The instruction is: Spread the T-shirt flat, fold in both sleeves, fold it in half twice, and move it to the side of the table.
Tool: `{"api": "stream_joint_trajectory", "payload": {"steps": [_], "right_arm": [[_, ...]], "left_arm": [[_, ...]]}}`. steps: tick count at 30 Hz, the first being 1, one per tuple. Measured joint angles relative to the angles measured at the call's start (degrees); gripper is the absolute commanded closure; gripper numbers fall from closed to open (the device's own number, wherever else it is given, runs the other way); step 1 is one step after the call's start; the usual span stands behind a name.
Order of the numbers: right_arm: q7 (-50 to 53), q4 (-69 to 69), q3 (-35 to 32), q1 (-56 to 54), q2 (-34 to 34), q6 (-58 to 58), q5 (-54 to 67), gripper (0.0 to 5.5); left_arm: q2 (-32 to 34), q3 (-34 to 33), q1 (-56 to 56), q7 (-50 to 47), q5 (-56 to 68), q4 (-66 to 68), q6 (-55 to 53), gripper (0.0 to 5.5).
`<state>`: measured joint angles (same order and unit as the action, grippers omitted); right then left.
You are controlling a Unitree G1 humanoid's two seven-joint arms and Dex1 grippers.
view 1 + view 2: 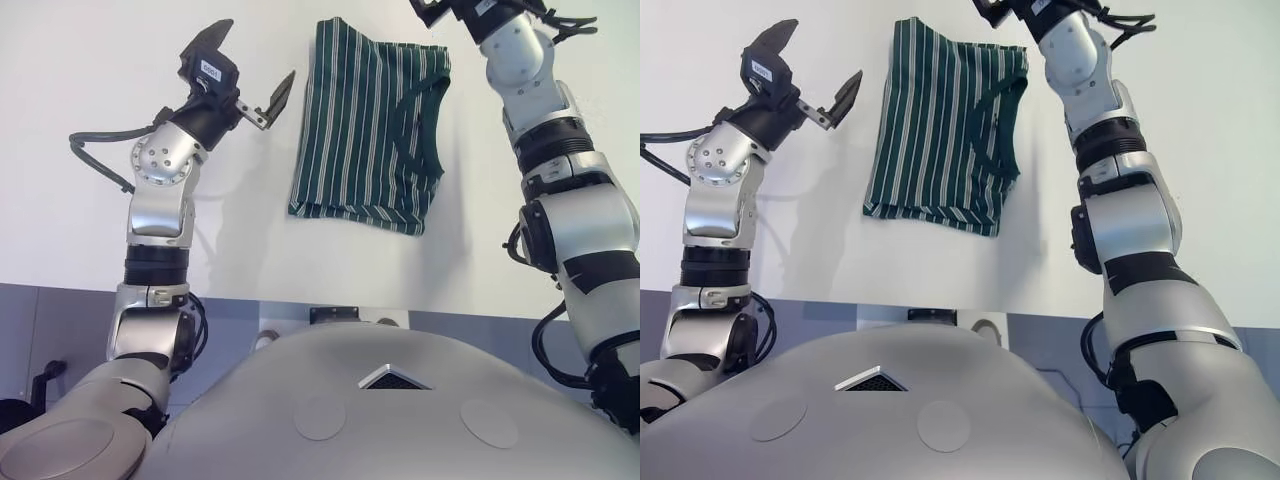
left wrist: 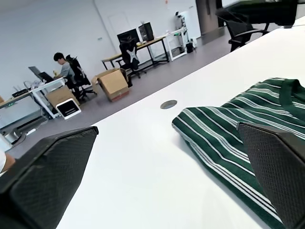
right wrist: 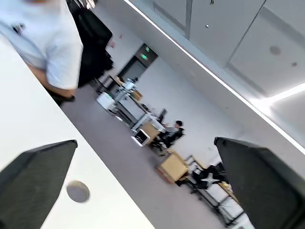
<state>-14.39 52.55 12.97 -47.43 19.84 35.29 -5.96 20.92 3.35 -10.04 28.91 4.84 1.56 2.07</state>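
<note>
I see the T-shirt [image 1: 368, 125] lying on the white table [image 1: 100, 230]. From my head camera it sits at about 12 o'clock, up toward the far part of the table. It is green with thin white stripes.

It is not spread out wide now. It looks like a neat block with straight sides. I can see no sleeves sticking out, so I think they are folded in. The neck hole shows on the side at 3 o'clock. At the near edge, at 6 o'clock, I can see layers stacked on top of each other. So I think it has been folded in half at least once. I cannot tell for sure if it has been folded twice.

The left gripper [image 1: 260, 50] hangs at 9 o'clock from the T-shirt, just beside it and not touching. Its two fingers are wide apart and hold nothing.

The right gripper [image 3: 145, 143] is up at 1 o'clock from the T-shirt, past its far corner. Its fingers are wide apart too, with nothing between them.

I think most of the folding is done. What is left is maybe one more fold, and then the move to the side of the table.
</note>
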Motion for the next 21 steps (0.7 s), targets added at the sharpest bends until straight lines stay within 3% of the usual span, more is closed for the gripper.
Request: {"api": "stream_joint_trajectory", "payload": {"steps": [3,7,10,12,15,21], "right_arm": [[-18.8,-16.4,-1.5,6.2,2.3,-13.2,14.6,0.10],[-35.8,-40.6,-3.5,18.8,13.0,-33.5,30.9,0.10],[-46.5,-59.2,-3.9,30.7,23.9,-46.7,39.1,0.10],[-50.6,-67.1,-3.1,37.5,28.6,-49.7,39.5,0.10],[-52.3,-72.0,-1.0,43.5,31.2,-50.0,35.2,0.10],[-49.5,-64.8,6.4,49.4,31.7,-37.1,14.4,0.10]], "left_arm": [[0.2,1.8,1.9,2.5,0.2,-5.0,1.0,0.14],[3.2,1.8,7.6,11.5,14.2,-20.2,-4.6,0.14],[12.1,1.7,14.4,19.8,19.6,-30.6,-9.4,0.14],[18.0,3.5,19.9,23.9,15.6,-32.1,-9.2,0.14],[20.5,5.6,22.8,25.0,11.2,-31.9,-7.9,0.14],[20.8,10.9,20.7,19.3,-6.7,-15.2,7.0,0.14]]}}
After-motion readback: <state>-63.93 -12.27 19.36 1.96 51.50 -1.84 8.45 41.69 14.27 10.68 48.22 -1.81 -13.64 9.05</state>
